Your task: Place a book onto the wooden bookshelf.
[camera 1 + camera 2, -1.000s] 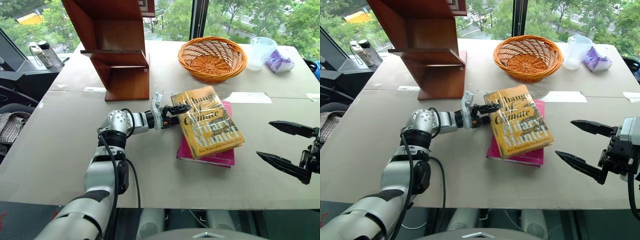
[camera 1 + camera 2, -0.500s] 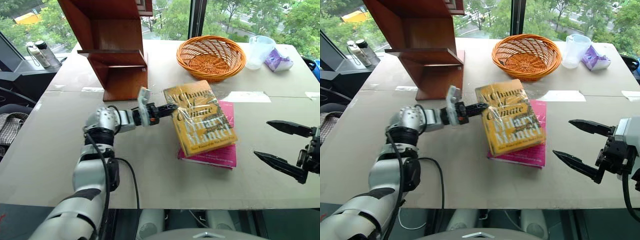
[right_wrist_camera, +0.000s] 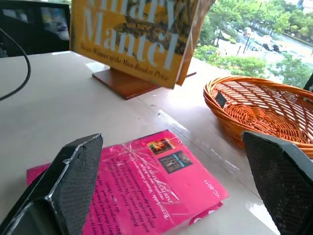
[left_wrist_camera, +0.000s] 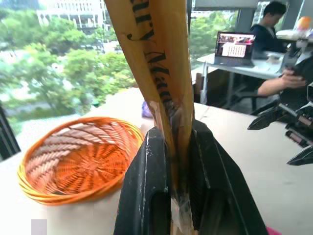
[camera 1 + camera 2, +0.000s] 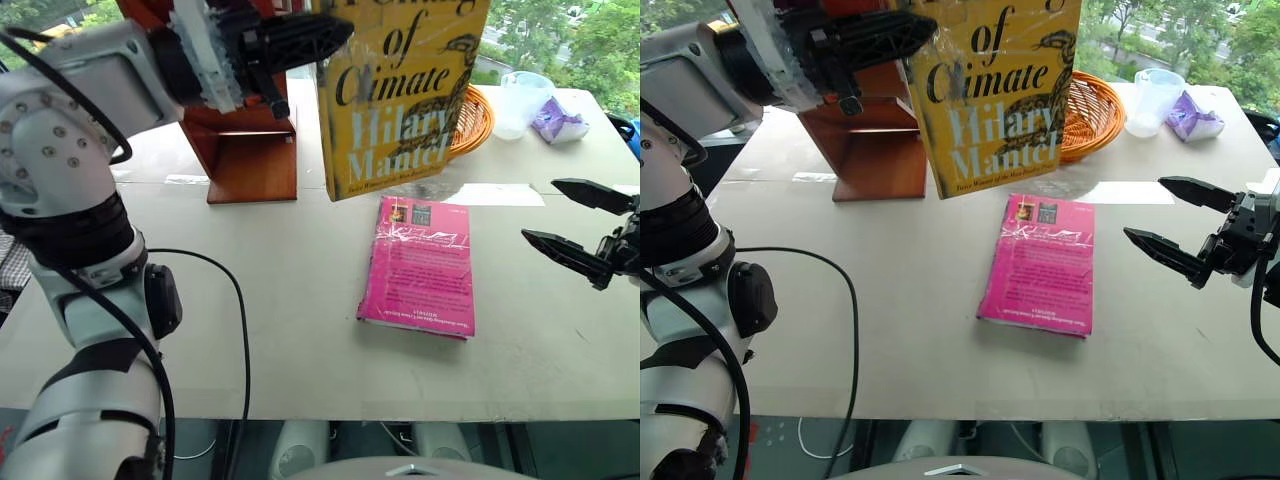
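I see the left gripper (image 5: 330, 40) at the upper left of the frame, its two black fingers clamped on the edge of the yellow book (image 5: 405, 95). The book hangs upright in the air at the top centre of the frame, cover facing me, clear of the table (image 5: 250, 300). From the left wrist view, the book's edge sits squeezed between the two fingers (image 4: 146, 186).

Behind the arm and the book, at the upper left, I see the lower part of the wooden bookshelf (image 5: 250, 160) standing on the table. The book is not on it; it hangs in front of the shelf and to its right in the picture.

The orange basket (image 5: 470, 120) peeks out from behind the book's right edge. In the centre of the frame the pink book (image 5: 418, 265) lies flat on the table, back cover up, directly below the lifted yellow one.

At the right edge, the right gripper (image 5: 565, 220) hovers above the table with its fingers spread wide apart, holding nothing, beside the pink book but not touching it. A clear plastic jug (image 5: 520, 100) and a purple wad (image 5: 558, 120) sit at the upper right.
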